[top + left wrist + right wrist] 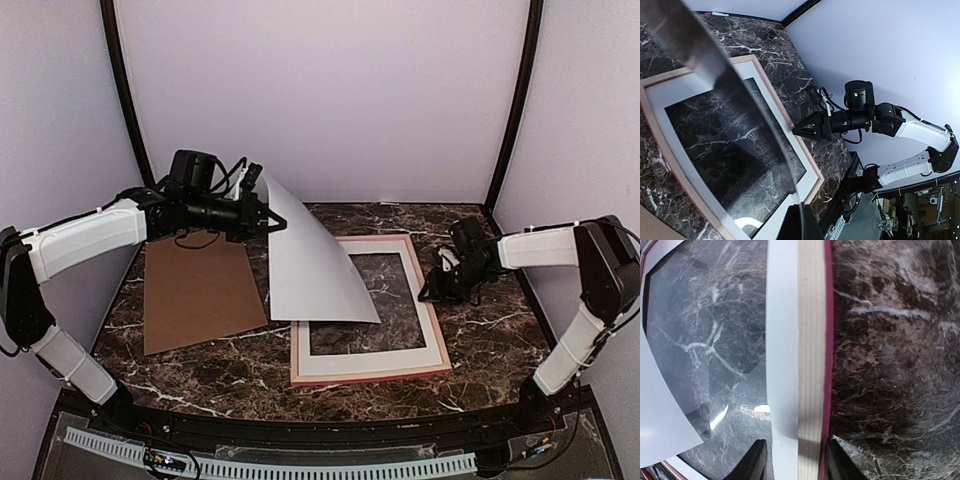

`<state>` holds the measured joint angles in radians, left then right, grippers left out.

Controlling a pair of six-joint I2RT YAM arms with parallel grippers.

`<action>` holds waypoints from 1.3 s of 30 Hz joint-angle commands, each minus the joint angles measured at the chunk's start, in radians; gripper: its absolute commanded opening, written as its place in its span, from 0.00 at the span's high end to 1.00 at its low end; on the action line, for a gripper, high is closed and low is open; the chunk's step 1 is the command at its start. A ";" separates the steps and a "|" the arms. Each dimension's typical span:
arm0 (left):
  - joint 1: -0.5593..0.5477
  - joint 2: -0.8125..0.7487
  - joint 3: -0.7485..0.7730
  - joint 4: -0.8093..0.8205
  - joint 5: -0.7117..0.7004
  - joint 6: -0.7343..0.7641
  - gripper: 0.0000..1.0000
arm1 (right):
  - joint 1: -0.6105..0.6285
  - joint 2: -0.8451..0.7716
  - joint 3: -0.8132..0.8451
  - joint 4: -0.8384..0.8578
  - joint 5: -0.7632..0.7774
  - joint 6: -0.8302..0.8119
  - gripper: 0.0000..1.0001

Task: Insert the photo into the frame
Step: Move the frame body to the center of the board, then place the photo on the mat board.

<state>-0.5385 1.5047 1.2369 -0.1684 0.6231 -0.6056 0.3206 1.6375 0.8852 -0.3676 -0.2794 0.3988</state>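
1. At the upper left of the overhead view, we see the left gripper (262, 212) clamped on the top corner of the photo (315, 265), its jaws pressed together on the sheet.
2. The photo turns its plain white back to us. It curves down from that grip toward the centre, and its lower edge comes down over the left part of the frame (436, 335).
3. The frame lies flat on the dark marble table (485, 335), right of centre. Its pale back faces up, pink shows along its outer edge, and marble is visible through its opening.
4. At the middle right, the right gripper (441, 284) sits low at the frame's right rail. In its wrist view the fingertips (753, 463) stand apart, one on each side of the rail; we cannot tell whether they touch it.
5. At the left, a brown cardboard board (195, 295) lies flat, just beside the photo's lower corner.
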 commanded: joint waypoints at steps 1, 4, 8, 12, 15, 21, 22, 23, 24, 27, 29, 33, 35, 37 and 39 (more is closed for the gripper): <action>-0.051 -0.005 0.075 0.073 0.013 -0.053 1.00 | 0.003 -0.061 0.064 -0.009 -0.014 0.005 0.55; -0.092 0.023 0.127 0.097 0.009 -0.071 1.00 | -0.001 -0.082 0.099 -0.042 0.008 -0.004 0.50; -0.150 0.086 0.243 0.087 0.010 -0.073 1.00 | -0.052 -0.112 0.122 -0.087 0.037 -0.020 0.47; -0.215 0.199 0.421 0.048 0.039 -0.058 1.00 | -0.159 -0.155 0.121 -0.126 0.068 -0.038 0.46; -0.263 0.279 0.595 -0.028 0.063 -0.017 1.00 | -0.249 -0.206 0.115 -0.144 0.070 -0.043 0.46; -0.297 0.317 0.574 -0.024 0.038 -0.019 1.00 | -0.389 -0.284 0.109 -0.159 0.076 -0.046 0.45; -0.293 0.316 0.550 -0.011 0.032 -0.029 1.00 | -0.394 -0.288 0.110 -0.159 0.076 -0.047 0.45; -0.289 0.318 0.492 0.017 0.025 -0.042 1.00 | -0.395 -0.288 0.111 -0.159 0.073 -0.049 0.45; -0.277 0.321 0.458 0.037 0.024 -0.078 1.00 | -0.396 -0.285 0.113 -0.160 0.071 -0.050 0.45; -0.243 0.338 0.268 0.193 0.027 -0.171 1.00 | -0.396 -0.269 0.109 -0.153 0.059 -0.052 0.45; -0.210 0.358 0.166 0.283 0.027 -0.234 1.00 | -0.396 -0.257 0.104 -0.150 0.051 -0.055 0.45; -0.180 0.429 0.059 0.363 0.037 -0.294 1.00 | -0.396 -0.236 0.090 -0.141 0.045 -0.065 0.45; -0.171 0.456 0.031 0.375 0.031 -0.305 1.00 | -0.396 -0.224 0.082 -0.136 0.041 -0.069 0.46; -0.168 0.470 0.013 0.375 0.020 -0.304 1.00 | -0.396 -0.217 0.067 -0.128 0.032 -0.071 0.46; -0.166 0.473 0.002 0.360 0.000 -0.294 1.00 | -0.396 -0.208 0.052 -0.117 0.028 -0.069 0.46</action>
<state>-0.7006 2.0094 1.2518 0.1146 0.6392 -0.8799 -0.0757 1.4109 0.9661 -0.5148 -0.2321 0.3416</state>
